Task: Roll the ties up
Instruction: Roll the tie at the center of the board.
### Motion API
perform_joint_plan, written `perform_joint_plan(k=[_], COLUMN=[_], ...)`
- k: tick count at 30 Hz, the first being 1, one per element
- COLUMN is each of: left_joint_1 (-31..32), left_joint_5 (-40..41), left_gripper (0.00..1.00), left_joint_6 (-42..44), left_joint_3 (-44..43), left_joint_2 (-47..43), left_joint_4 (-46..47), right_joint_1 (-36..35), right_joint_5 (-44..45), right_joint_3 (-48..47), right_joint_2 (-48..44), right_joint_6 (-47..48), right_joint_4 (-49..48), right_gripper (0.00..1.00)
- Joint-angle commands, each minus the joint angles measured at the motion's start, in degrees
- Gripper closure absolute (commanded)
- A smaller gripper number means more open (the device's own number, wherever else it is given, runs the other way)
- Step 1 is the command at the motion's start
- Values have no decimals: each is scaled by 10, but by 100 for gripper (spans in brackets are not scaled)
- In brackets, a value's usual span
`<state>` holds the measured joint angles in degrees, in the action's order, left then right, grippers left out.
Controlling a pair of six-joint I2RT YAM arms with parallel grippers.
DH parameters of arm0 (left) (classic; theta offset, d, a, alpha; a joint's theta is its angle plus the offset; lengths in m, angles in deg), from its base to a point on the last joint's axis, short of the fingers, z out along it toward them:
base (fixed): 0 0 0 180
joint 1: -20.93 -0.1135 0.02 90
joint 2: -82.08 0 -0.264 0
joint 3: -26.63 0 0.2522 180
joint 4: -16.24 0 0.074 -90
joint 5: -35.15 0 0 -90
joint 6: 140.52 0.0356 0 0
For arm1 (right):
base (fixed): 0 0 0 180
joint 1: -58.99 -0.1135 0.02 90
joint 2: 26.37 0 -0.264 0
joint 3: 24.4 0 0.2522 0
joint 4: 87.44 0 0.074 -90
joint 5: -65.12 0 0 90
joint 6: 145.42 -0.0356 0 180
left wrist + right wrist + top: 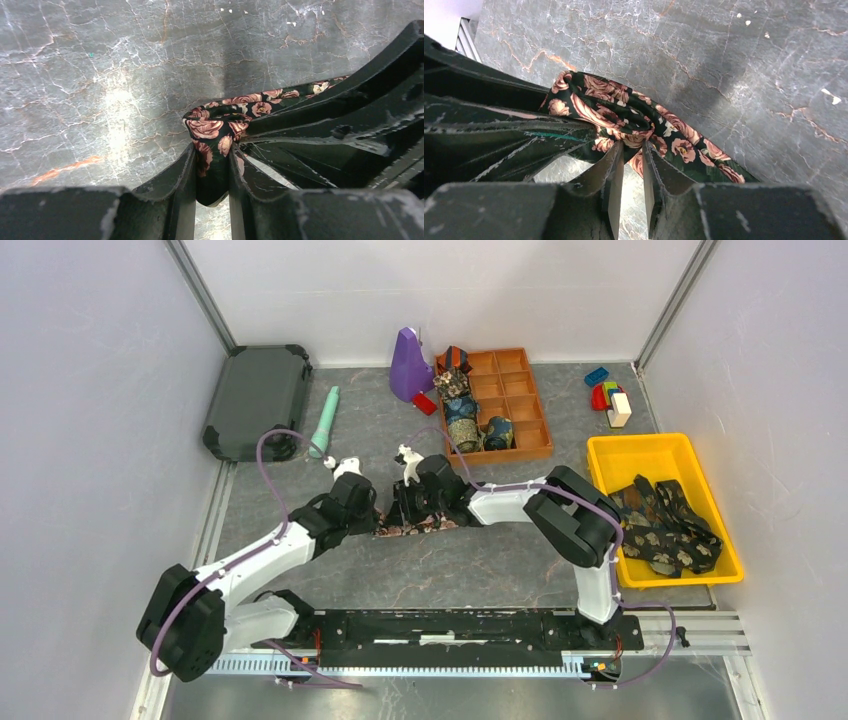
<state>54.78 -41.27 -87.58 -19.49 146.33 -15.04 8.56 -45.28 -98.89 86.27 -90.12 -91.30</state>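
A dark tie (432, 525) with pink roses lies partly coiled on the grey marble table, between my two grippers. In the left wrist view the left gripper (212, 150) is shut on the rolled end of the tie (215, 125), with fabric filling the gap between its fingers. The right gripper (633, 150) pinches a fold of the same tie (624, 112) at its fingertips, while the tie's loose length trails off to the lower right. Seen from above, the left gripper (372, 512) and right gripper (400, 508) stand almost touching.
An orange compartment tray (522, 390) at the back holds several rolled ties (462, 412). A yellow bin (612, 455) on the right holds loose ties (665, 522). A purple object (408, 365), a teal cylinder (325, 420), a dark case (255, 400) and toy blocks (608, 395) lie along the back.
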Motion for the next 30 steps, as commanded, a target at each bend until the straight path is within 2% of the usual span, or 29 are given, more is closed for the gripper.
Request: perform_joint_plan(k=[1,12,20,30], left_joint_1=[25,69,94,122], left_joint_5=[58,147,185,233], left_gripper=[78,79,79,80], left_joint_6=[25,35,34,28], left_joint_3=[-41,-84,-107,-143], left_joint_2=[12,55,87,129], left_joint_4=[-28,-84,-104,-136], right_joint_1=[-4,2,45,84], right_joint_5=[-9,-4,17,42], right_joint_3=[-26,12,83,126], right_joint_2=[19,-22,-90,-95], right_joint_6=[-9,16,31,59], right_joint_4=[-40,-30,-36,-26], right_gripper=[74,76,76,77])
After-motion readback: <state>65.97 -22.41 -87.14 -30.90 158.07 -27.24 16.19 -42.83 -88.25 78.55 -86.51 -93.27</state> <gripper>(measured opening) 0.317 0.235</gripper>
